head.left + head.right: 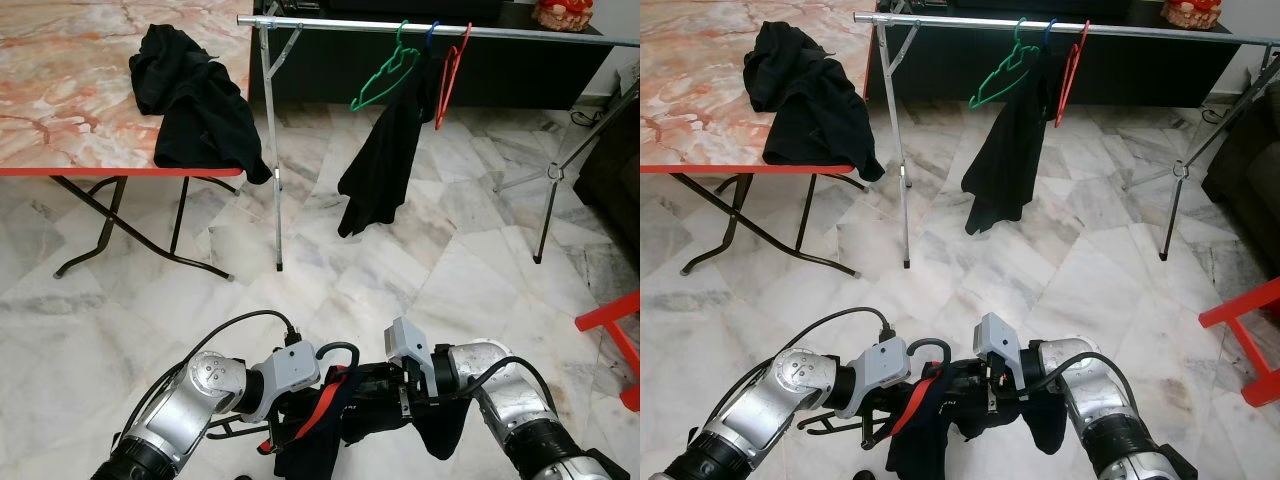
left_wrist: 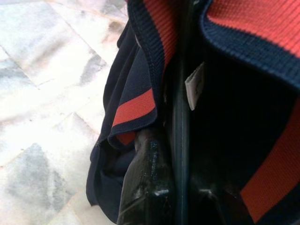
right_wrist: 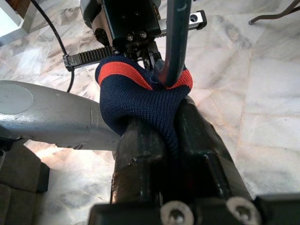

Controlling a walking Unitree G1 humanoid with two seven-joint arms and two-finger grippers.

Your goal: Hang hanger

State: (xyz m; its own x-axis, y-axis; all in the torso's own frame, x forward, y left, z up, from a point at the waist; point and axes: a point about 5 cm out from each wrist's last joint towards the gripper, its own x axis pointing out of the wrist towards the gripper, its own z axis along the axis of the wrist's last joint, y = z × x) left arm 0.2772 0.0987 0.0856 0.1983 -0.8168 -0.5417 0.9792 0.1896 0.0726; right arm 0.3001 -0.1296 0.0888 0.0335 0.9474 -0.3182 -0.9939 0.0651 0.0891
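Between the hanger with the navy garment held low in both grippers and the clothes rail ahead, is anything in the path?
Nothing visible blocks it: bare marble floor lies between the garment on its dark hanger, held by the left gripper and right gripper, and the rail. The rail's middle already carries a green hanger, a red hanger and a black garment; its left stretch looks free.

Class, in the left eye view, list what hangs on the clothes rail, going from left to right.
Green hanger → black garment → red hanger.
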